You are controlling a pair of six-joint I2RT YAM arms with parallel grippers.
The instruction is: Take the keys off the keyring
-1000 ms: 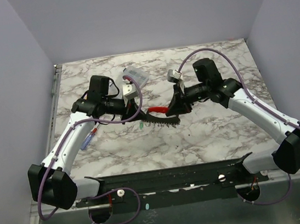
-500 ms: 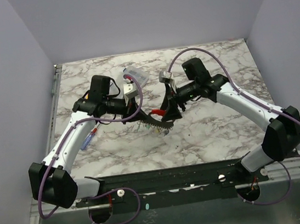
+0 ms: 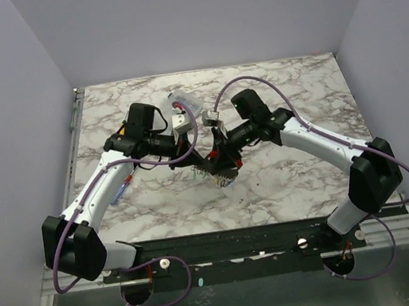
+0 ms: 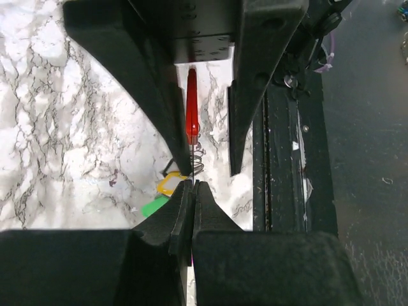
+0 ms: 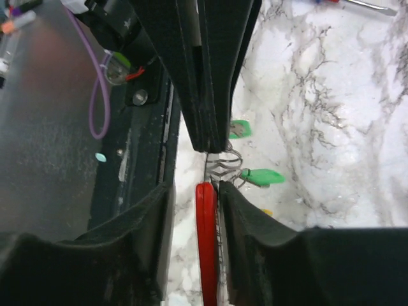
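The keyring is held between my two grippers above the marble at the table's middle [image 3: 213, 163]. My left gripper [image 4: 191, 186] is shut on the keyring's thin silvery loop [image 5: 224, 162], which shows stretched into coils. The red fob [image 5: 205, 236] stands edge-on between the fingers of my right gripper [image 5: 194, 191]. Its jaws are apart: the fob lies against one finger [image 5: 255, 223] with a gap to the other. The keys hang under the loop: green tags [image 5: 261, 176], a yellow tag [image 4: 169, 185] and a green one [image 4: 153, 207].
A clear plastic box [image 3: 185, 103] lies behind the grippers. A red-and-blue screwdriver [image 3: 122, 188] lies by the left forearm. The black rail [image 3: 224, 245] at the table's near edge runs nearer to me than the grippers.
My right arm has swung left, bringing its gripper close against the left gripper. The red fob now sits between the right fingers, and the keys hang lower between the two grippers.
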